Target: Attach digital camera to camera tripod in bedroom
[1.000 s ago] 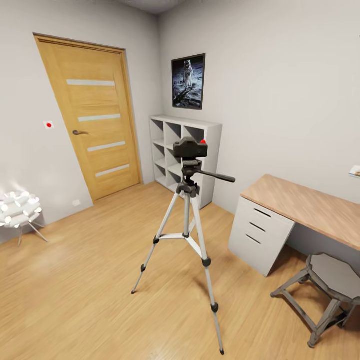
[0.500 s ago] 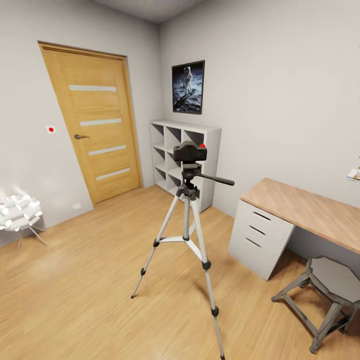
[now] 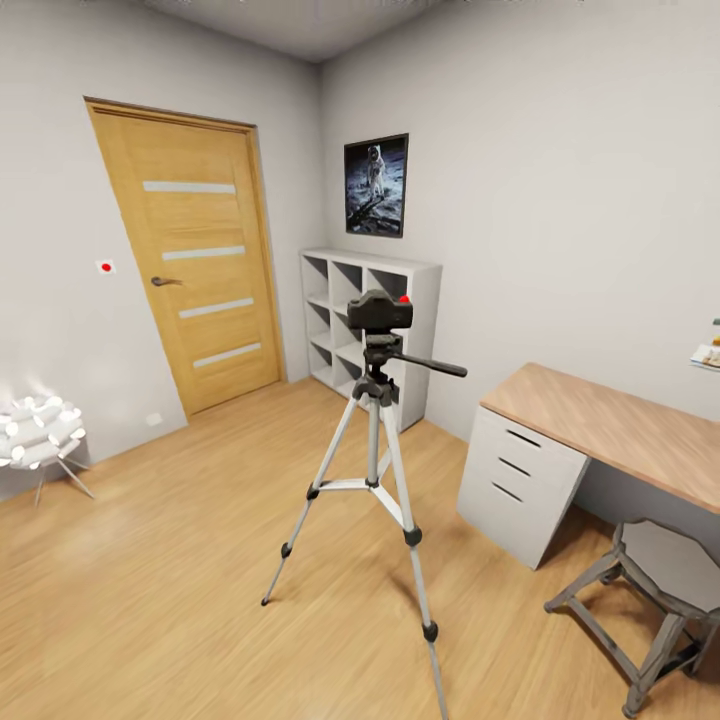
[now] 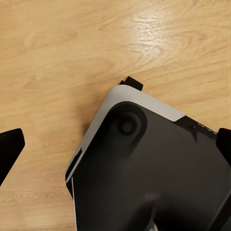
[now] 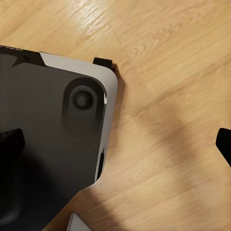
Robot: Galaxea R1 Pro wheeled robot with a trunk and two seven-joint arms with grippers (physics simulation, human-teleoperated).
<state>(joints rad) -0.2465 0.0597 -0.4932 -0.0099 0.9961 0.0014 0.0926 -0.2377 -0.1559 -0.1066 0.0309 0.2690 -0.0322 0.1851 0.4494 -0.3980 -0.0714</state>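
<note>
No readable text, label or number shows anywhere.

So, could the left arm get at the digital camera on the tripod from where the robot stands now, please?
Probably not yet. The digital camera sits atop the camera tripod across bare wood floor, well ahead. The left gripper, open and empty, points down at the robot's base. Nothing blocks the way; it looks too far.
</note>
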